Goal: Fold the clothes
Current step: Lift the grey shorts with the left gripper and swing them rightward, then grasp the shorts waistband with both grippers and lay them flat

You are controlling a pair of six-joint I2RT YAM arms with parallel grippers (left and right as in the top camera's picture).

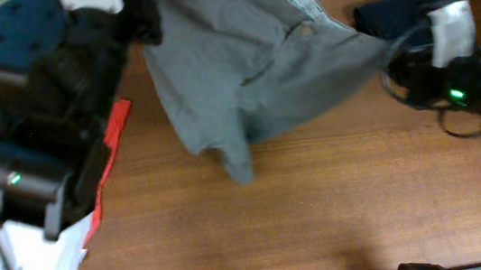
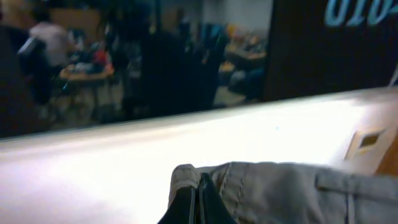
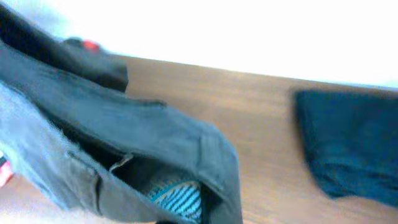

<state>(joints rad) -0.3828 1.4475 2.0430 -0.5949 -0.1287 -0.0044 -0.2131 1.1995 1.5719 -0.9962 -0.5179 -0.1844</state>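
Note:
The grey-olive shorts (image 1: 242, 71) are held stretched between my two grippers, and a leg sags down to the wooden table (image 1: 303, 210). The button and fly face up near the top. My left gripper (image 1: 148, 23) is shut on one waistband corner, and its closed black fingers (image 2: 199, 202) pinch the hem of the shorts (image 2: 292, 193) in the left wrist view. My right gripper (image 1: 391, 59) is shut on the other waistband end. In the right wrist view the shorts (image 3: 124, 137) drape over the fingers and hide them, and striped lining shows.
A small dark navy garment (image 1: 399, 10) lies at the back right, also in the right wrist view (image 3: 348, 149). A red shirt (image 1: 112, 127) lies under the left arm.

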